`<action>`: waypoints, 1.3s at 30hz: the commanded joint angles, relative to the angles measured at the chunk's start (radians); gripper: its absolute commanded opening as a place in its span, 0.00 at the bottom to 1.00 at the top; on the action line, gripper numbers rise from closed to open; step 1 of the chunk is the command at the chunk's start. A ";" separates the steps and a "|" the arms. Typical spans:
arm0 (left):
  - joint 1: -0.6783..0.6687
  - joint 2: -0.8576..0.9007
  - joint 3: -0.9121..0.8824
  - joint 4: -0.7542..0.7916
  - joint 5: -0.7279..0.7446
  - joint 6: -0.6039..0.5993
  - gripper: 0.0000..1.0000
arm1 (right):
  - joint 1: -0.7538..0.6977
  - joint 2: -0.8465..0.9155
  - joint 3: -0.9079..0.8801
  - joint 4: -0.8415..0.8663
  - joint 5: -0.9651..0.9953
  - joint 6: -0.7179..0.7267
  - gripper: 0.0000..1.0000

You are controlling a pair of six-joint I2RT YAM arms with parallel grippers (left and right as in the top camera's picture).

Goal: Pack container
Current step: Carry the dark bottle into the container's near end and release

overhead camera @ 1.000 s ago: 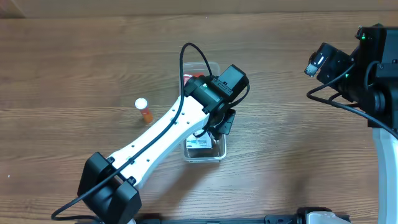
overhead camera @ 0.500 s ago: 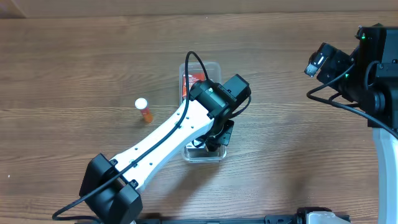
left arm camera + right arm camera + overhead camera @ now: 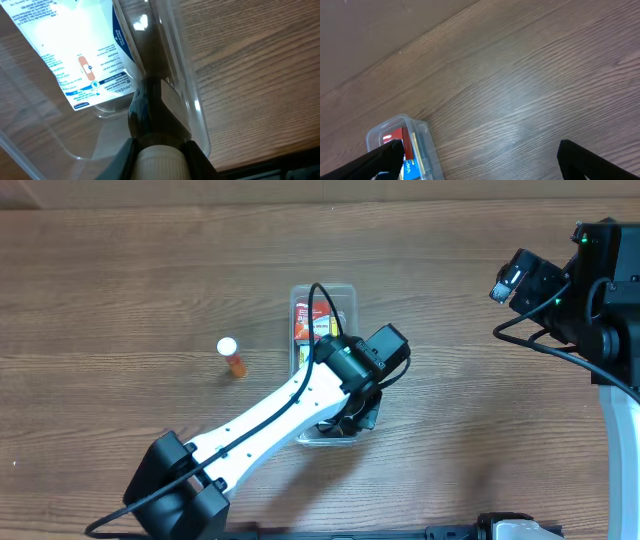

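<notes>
The clear plastic container (image 3: 343, 292) lies lengthwise at the table's middle and holds a red box (image 3: 304, 320) at its far end. My left gripper (image 3: 352, 416) is over the container's near end, shut on a dark brown bottle (image 3: 150, 107) with a white ribbed cap. In the left wrist view the gripper (image 3: 160, 157) holds the bottle inside the container's wall (image 3: 176, 55), beside a white and blue bandage box (image 3: 75, 50). My right gripper (image 3: 512, 280) is open and empty, far right. Its wrist view (image 3: 480, 157) shows the container's end (image 3: 422, 134).
A small orange pill bottle (image 3: 233, 358) with a white cap stands on the wood table left of the container. The right arm's base (image 3: 620, 380) stands at the near edge, right of the middle.
My left gripper has moved along the container toward its near end with the bottle, uncovering the far end and the red box. The right arm has not moved.
</notes>
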 commanded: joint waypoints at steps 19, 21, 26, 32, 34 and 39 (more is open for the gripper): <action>0.069 0.020 0.072 0.041 -0.017 0.386 0.30 | -0.004 -0.011 0.006 0.002 0.000 0.008 1.00; 0.068 0.020 0.072 0.033 0.005 0.441 0.30 | -0.004 -0.011 0.006 0.002 0.000 0.008 1.00; 0.068 0.020 0.072 0.032 0.027 0.526 0.30 | -0.004 -0.011 0.006 0.002 0.000 0.008 1.00; 0.066 0.020 0.072 0.041 0.048 0.565 0.35 | -0.004 -0.011 0.006 0.002 0.000 0.008 1.00; 0.068 0.021 0.072 0.048 0.048 0.568 0.41 | -0.004 -0.011 0.006 0.002 0.000 0.008 1.00; 0.071 0.021 0.072 0.068 0.046 0.566 0.79 | -0.004 -0.011 0.006 0.002 0.000 0.008 1.00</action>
